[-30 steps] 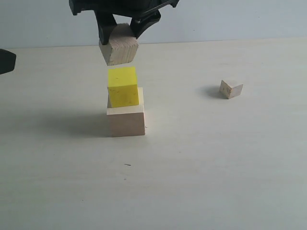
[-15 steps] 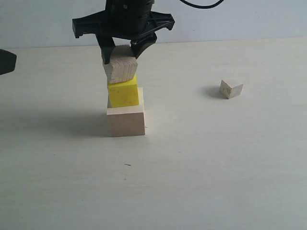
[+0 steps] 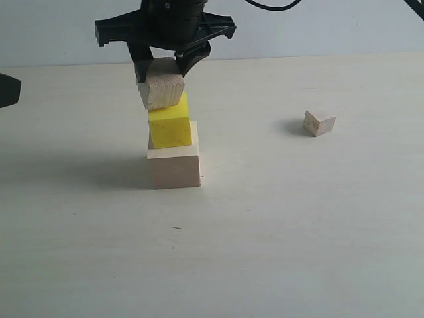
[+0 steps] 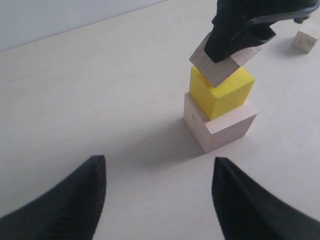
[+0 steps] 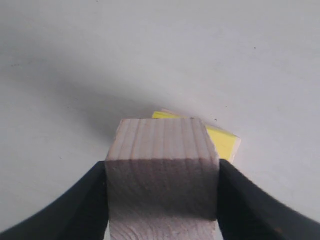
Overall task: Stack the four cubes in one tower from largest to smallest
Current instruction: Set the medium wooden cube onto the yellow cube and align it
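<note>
A large pale wooden cube [image 3: 174, 165] stands on the table with the yellow cube [image 3: 171, 126] on top of it. My right gripper [image 3: 163, 71] is shut on the medium grainy wooden cube [image 3: 162, 91], which is tilted and down at the yellow cube's top, overhanging slightly to the left. In the right wrist view the fingers clamp that cube [image 5: 162, 145] on both sides, and a yellow corner [image 5: 222, 141] shows behind it. The small wooden cube [image 3: 319, 122] lies alone to the right. My left gripper [image 4: 157, 170] is open and empty, well short of the stack [image 4: 222, 92].
The pale tabletop [image 3: 278, 232] stretches around the stack, with a plain wall behind it. A black part of the left arm [image 3: 6, 89] shows at the left edge of the exterior view.
My right gripper has come down with the medium cube from well above the yellow cube to its top, then shifted slightly left. The left gripper stayed still.
</note>
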Controlling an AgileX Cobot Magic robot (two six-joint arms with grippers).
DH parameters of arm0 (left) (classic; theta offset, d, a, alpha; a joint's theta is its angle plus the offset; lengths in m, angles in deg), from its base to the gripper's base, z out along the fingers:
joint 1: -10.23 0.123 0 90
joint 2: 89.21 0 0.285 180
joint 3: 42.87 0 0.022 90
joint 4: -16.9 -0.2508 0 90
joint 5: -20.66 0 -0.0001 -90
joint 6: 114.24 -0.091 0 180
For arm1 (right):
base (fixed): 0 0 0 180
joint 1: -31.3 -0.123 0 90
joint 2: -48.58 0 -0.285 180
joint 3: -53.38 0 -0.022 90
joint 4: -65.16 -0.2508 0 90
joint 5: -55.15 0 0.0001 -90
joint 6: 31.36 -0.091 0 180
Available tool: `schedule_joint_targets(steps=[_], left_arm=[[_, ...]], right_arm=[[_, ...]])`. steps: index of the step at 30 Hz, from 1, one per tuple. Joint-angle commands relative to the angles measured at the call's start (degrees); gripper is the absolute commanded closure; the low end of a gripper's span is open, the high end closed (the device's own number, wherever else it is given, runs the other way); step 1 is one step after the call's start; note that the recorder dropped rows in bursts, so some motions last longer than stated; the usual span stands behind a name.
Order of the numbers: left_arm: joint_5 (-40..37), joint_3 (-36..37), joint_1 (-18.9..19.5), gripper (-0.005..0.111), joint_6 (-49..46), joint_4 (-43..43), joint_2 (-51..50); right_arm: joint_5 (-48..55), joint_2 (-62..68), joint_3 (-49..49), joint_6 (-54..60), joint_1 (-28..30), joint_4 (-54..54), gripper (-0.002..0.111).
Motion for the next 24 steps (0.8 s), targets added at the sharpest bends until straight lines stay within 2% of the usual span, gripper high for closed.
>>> schedule_joint_targets(steps=[1,24], left_arm=[[0.1,0.1,0.1,0.046,-0.2,0.2,0.0],[0.1,0.1,0.1,0.046,-0.2,0.2,0.0]], right_arm=[[-0.5,-1.8,0.5,0.1,0.1,0.5,0.108],[-0.5,-4.2,-2.9,-0.9,0.1,4.1,0.108]])
